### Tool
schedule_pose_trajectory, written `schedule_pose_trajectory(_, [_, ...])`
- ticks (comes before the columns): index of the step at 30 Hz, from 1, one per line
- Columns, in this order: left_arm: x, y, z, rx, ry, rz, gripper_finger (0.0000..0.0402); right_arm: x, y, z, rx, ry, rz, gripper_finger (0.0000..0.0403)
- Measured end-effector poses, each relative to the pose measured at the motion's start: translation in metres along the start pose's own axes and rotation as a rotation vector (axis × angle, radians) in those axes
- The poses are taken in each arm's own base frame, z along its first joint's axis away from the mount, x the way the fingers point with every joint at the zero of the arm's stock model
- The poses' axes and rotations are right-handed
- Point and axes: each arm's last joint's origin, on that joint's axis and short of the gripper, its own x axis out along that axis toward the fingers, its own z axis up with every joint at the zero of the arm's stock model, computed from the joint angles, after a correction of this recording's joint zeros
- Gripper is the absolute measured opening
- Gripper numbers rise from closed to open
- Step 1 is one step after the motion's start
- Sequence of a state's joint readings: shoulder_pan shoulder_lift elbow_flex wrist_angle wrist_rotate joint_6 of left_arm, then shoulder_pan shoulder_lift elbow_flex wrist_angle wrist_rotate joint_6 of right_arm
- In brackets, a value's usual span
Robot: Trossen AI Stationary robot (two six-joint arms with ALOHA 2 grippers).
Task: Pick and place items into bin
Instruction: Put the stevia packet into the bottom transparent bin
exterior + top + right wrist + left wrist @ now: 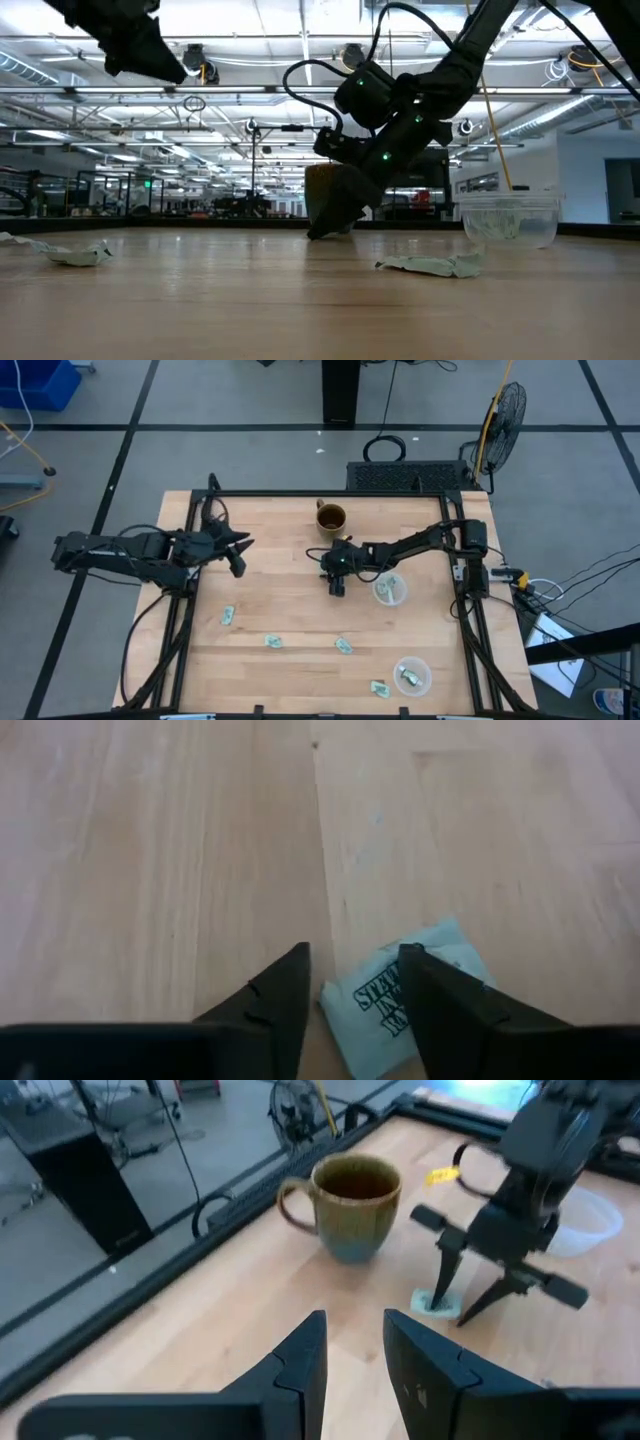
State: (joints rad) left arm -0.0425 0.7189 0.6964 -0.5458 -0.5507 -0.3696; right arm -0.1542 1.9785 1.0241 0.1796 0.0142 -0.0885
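High cam looks straight down on the whole light wooden slatted table; low cam sits at tabletop level, facing across it into the room. L wrist cam looks fwd past its own fingers, sharing w/ high & low the glazed brown ceramic mug; R wrist cam is v. close to the wood, on a pale teal printed crinkly packet.
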Motion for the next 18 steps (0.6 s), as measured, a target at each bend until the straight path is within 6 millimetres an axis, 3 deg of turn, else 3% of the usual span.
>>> schedule_pose_trajectory(9, [0.016, -0.004, -0.019, -0.054, -0.035, -0.02, 0.0108, -0.002, 0.007, 0.001, 0.004, 0.004, -0.003, 0.0017])
schedule_pose_trajectory(14, [0.021, -0.006, -0.022, -0.089, -0.095, -0.046, 0.0108, -0.011, 0.022, 0.006, -0.032, -0.009, 0.013, 0.0013])
schedule_pose_trajectory(18, [0.022, -0.007, -0.022, -0.108, -0.122, -0.063, 0.0108, -0.03, 0.041, 0.015, -0.056, -0.027, 0.066, 0.0007])
